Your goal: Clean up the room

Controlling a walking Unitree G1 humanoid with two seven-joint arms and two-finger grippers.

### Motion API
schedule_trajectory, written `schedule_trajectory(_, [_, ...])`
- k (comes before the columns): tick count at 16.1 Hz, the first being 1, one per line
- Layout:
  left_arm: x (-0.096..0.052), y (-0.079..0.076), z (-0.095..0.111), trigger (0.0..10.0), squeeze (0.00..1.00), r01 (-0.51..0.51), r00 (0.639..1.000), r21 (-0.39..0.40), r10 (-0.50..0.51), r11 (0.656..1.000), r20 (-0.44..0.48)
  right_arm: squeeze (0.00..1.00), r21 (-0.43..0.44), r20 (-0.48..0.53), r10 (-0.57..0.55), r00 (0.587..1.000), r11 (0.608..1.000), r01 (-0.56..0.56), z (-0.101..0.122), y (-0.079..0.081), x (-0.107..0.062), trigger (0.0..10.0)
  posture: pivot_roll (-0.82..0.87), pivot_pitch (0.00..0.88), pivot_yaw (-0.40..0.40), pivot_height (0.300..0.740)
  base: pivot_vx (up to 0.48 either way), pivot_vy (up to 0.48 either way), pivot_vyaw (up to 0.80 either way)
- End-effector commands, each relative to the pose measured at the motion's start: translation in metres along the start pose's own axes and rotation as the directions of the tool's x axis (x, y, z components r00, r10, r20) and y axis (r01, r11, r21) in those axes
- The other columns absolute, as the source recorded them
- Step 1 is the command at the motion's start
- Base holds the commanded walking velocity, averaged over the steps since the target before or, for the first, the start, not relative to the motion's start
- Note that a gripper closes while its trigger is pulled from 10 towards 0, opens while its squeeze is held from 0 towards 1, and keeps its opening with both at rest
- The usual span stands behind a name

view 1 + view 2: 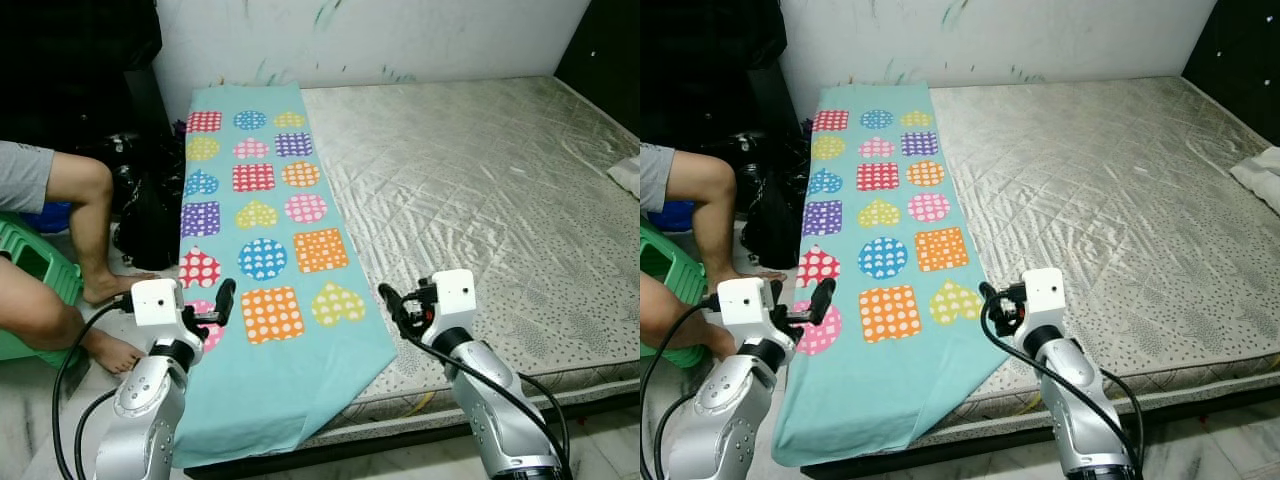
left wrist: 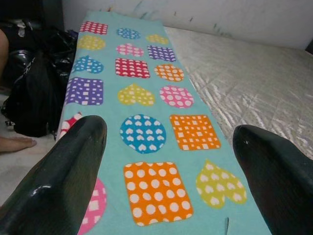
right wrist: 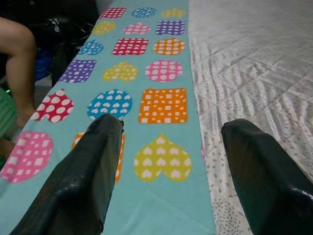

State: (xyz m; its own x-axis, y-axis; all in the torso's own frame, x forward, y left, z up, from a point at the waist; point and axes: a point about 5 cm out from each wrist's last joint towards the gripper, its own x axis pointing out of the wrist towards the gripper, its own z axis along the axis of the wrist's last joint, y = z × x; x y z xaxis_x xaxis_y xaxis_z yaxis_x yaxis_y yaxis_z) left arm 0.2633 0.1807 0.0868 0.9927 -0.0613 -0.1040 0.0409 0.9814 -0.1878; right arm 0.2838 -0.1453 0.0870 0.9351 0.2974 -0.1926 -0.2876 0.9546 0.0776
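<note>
Here the teal patterned blanket (image 1: 262, 250) lies along the left side of the bed (image 1: 480, 180), its long axis running from 12 to 6 o'clock, its near end between the left gripper (image 1: 208, 306) and right gripper (image 1: 400, 306), both wide open and empty

Non-task stuff: person seated at far left, bare knee (image 1: 88, 178) bent, one bare foot (image 1: 112, 287) flat on the pale floor (image 1: 30, 440), the other foot near the bed's near-left corner. They sit on a green plastic stool (image 1: 40, 270). Black bag (image 1: 150, 215) slumped on the floor against the bed's left side. Something blue behind the leg, can't tell what. Scuffed white wall (image 1: 400, 40) at the far end. White fabric (image 1: 627, 175) at right edge.
</note>
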Motion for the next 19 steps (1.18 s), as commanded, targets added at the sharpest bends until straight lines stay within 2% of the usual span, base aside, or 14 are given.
schedule_trajectory(1, [-0.0006,-0.0002,0.0048,10.0,0.00,0.000,1.000,0.019,0.000,1.000,0.016,0.00,0.002,-0.009,0.053,0.999,0.999,-0.052,-0.0026,0.0067,-0.0013,10.0,-0.12,0.074,-0.022,0.725,0.000,0.000,0.00])
schedule_trajectory(12, [0.0007,-0.0011,0.0072,10.0,0.00,-0.010,1.000,0.016,0.009,1.000,0.026,0.00,0.000,-0.007,0.064,0.998,0.998,-0.064,-0.0016,0.0073,-0.0001,10.0,-0.12,0.087,-0.024,0.582,0.000,0.000,0.00])
schedule_trajectory(19, [-0.0003,-0.0021,0.0106,10.0,0.00,0.007,0.999,-0.013,-0.006,1.000,0.047,0.00,-0.024,0.002,0.072,0.997,0.997,-0.072,0.0008,0.0072,0.0019,10.0,-0.12,0.096,-0.026,0.582,0.000,0.000,0.00])
